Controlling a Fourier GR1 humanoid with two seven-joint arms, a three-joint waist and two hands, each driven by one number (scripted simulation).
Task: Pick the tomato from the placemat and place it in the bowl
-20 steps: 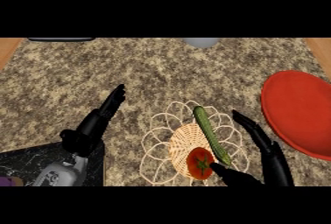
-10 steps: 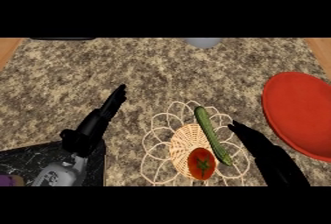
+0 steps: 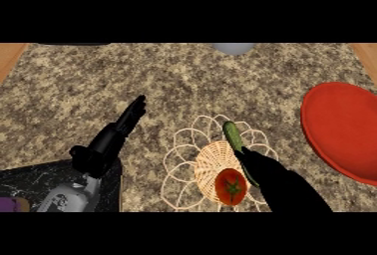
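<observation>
The red tomato [image 3: 230, 186] lies on the near part of a woven placemat [image 3: 208, 154] with looped edges. A green cucumber [image 3: 233, 135] lies on the same mat, its near end hidden under my right hand [image 3: 274, 175]. That hand reaches up-left with its fingers straight and together, just right of the tomato and not curled round it. The red bowl [image 3: 342, 129] stands at the right edge, holding nothing that shows. My left hand [image 3: 121, 127] rests left of the mat with its fingers straight, pointing away.
A grey round object [image 3: 233, 48] sits at the counter's far edge. A dark slab [image 3: 29, 179] with a purple thing [image 3: 9, 204] lies under my left forearm. Wooden borders [image 3: 9, 57] flank the speckled counter top [image 3: 191, 84].
My right hand's thumb and fingers, spread beside the tomato a second ago, have drawn together and the hand now lies over the cucumber's near end. The tomato and left hand stayed put.
</observation>
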